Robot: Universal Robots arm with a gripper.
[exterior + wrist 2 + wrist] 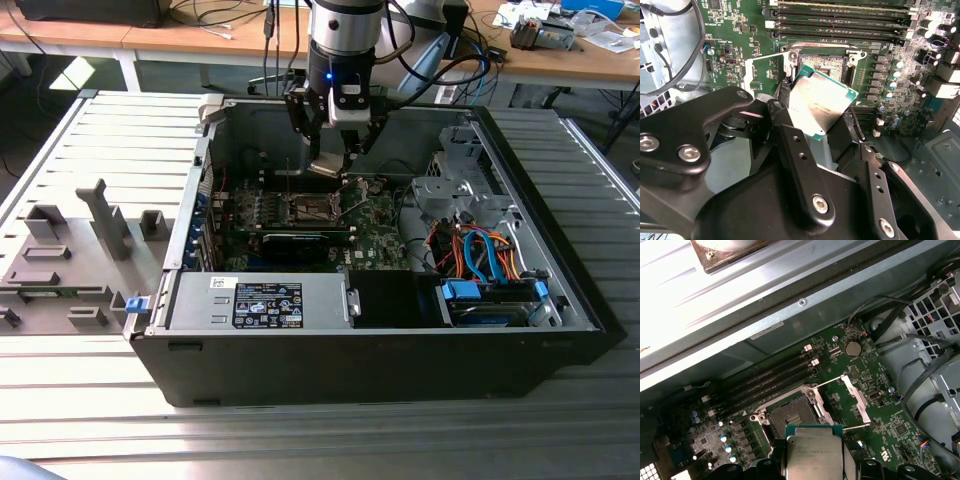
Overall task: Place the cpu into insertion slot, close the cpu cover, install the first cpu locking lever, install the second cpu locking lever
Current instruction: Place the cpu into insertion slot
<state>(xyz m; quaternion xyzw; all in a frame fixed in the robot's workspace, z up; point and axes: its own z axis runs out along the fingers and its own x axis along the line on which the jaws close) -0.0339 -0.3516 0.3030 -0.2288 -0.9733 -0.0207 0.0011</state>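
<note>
In the exterior view, the gripper (335, 155) is seen inside the open computer case (380, 345) on the tabletop (80, 400), above the motherboard (375, 225).

In the second wrist view, the cpu (822, 105) is clamped, tilted, between the closed fingers (780, 117) and held over the insertion slot (825, 64), not yet seated.

In the first wrist view, the slot's contact field is left bare and the cpu cover (856, 399) is swung open beside it. No step is judged finished: placing, closing and locking are all outstanding.
</note>
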